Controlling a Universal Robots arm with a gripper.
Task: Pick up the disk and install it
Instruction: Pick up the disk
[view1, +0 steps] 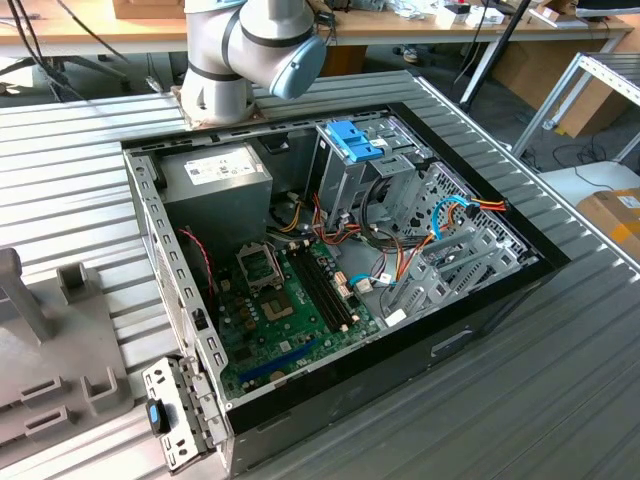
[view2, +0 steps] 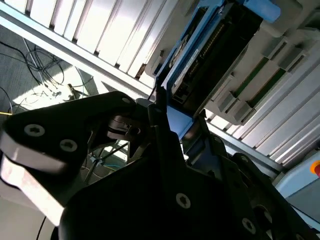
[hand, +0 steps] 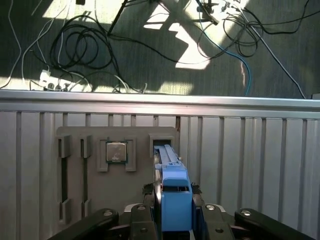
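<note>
One open computer case (view1: 340, 270) appears to hold no disk, so installation is not yet done. Above the grey holder (hand: 75, 135) with its square chip (hand: 116, 151), the disk (hand: 175, 187) hangs, pinched by the gripper (hand: 175, 206). It appears already lifted well clear.

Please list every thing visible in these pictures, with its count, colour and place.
computer case: one, black, open, on the ribbed table
motherboard: one, green, on the case floor
power supply: one, grey, white label, in the case
drive cage: one, silver, blue tab, in the case
fixture: one, grey, on the table
processor chip: one, silver, in a fixture pocket
disk: one, blue-framed, in the gripper, above the fixture
cables: several, black and white, on the floor
arm: one, grey, beyond the case
gripper: one, black, at the disk
</note>
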